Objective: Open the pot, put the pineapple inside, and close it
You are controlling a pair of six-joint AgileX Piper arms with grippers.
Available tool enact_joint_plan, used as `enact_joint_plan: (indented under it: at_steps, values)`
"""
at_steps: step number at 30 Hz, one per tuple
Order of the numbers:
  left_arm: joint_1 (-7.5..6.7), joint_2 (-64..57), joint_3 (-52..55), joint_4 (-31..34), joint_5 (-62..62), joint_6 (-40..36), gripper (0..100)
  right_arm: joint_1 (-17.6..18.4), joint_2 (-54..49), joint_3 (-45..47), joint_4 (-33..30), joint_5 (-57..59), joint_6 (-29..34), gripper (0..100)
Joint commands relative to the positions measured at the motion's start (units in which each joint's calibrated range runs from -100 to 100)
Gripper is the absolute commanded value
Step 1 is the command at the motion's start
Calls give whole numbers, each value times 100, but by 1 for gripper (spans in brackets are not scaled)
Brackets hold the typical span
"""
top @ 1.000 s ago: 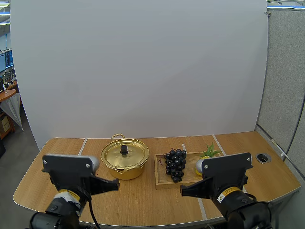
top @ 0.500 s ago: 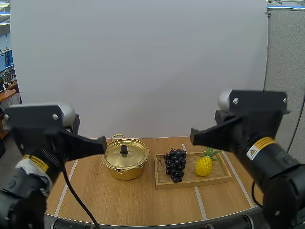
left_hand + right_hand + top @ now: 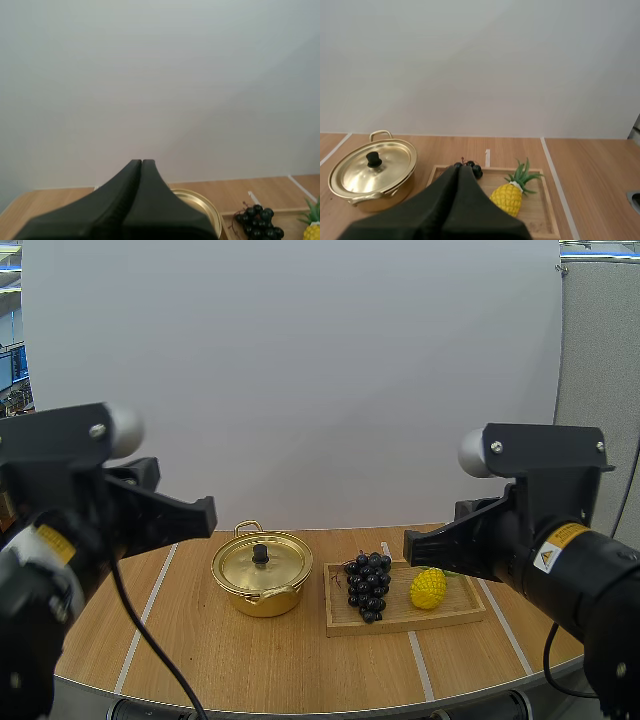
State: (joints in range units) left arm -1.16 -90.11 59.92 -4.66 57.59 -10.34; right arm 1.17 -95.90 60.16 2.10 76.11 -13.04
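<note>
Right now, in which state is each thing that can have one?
Round golden metal pot: closed, lid on.
Yellow pineapple with green leaves: on the rectangular wooden tray, not in the pot.
Bunch of dark grapes: on the tray.
Left hand: shut, empty.
Right hand: shut, empty.

An office-like lab: a grey cubicle partition (image 3: 600,390) at the right, desks (image 3: 10,390) (partly hidden) at the far left, a white screen (image 3: 290,380) behind the wooden table (image 3: 290,665)

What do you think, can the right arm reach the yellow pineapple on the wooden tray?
Probably yes. Nothing stands between the raised right gripper and the yellow pineapple, which lies uncovered on the wooden tray beside the dark grapes. The gripper is shut and must open first.
</note>
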Motion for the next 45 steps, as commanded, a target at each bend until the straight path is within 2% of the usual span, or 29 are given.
enact_joint_plan:
  at_steps: [1, 11, 15, 16, 17, 19, 20, 21, 23, 25, 32, 36, 38, 42, 45]
  values:
    - [8, 642, -78, 20, 12, 153, 0, -32, 390, -40, -7, 134, 115, 0]
    - [8, 2475, -502, 20, -112, 237, 0, -32, 1672, -40, -117, 184, 114, 0]
    - [8, 2976, -531, 20, -112, 263, 10, -32, 1908, -40, -478, 184, 114, 1]
    - [8, 3076, -531, 20, -126, 281, 14, -32, 1920, -40, -525, 184, 114, 6]
    - [8, 3173, -531, 20, -126, 325, 21, -32, 1920, -40, -537, 166, 114, 22]
    - [8, 3326, -531, 20, -126, 334, 32, -32, 1920, -40, -537, 83, 114, 45]
    - [8, 3404, -531, 20, -126, 334, 41, -32, 1920, -40, -537, 1, 114, 59]
    - [8, 3485, -531, 20, -126, 334, 55, -32, 1920, -40, -537, -100, 114, 75]
    - [8, 3615, -531, 20, -126, 438, 76, -32, 1920, -40, -537, -202, 114, 99]
    - [8, 3704, -531, 20, -126, 690, 100, -32, 1920, -40, -537, -224, 114, 100]
    - [0, 4300, -535, -128, -201, 1785, 100, -32, 1920, -40, -445, -209, 280, 100]
    - [0, 4848, -641, -832, -241, 3023, 100, -32, 1920, -40, -240, -209, 318, 100]
    - [0, 5165, -762, -1136, -196, 3404, 100, -32, 1920, -40, -51, -209, 318, 100]
    - [-100, 5905, -1144, -1125, -129, 3625, 100, -32, 1920, -40, 61, -209, 318, 100]
    - [-255, 6531, -1477, -991, -50, 3625, 100, -32, 1920, -40, 61, -209, 318, 100]
